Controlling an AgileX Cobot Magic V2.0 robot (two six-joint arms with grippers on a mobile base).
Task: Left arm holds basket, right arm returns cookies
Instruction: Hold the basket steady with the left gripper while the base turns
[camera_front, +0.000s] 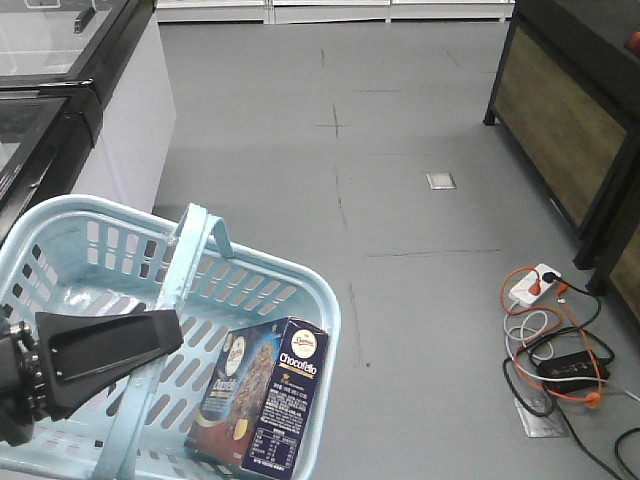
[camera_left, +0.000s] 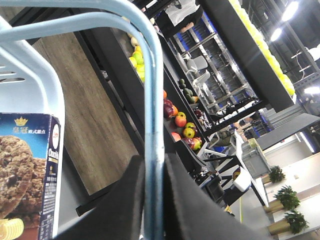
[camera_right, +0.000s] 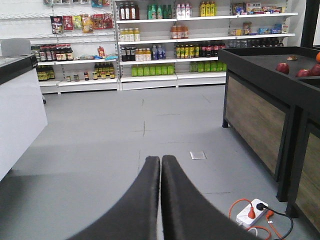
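Inside one basket (camera_front: 333, 318), one cookies box (camera_front: 265, 400) (navy)

We see a smooth grey floor (camera_front: 400, 120) scored with faint seams, with a small metal plate (camera_front: 440, 181) set into it. White shelves (camera_right: 165, 50) of bottles line the far wall. On our right stands a black produce stand (camera_front: 560, 120) with wood panels and apples (camera_right: 282, 67) on top. At its foot lies a white power strip (camera_front: 530, 287) with orange cables. On our left is a white freezer cabinet (camera_front: 125, 120). Strip lights (camera_left: 290, 10) glow overhead.
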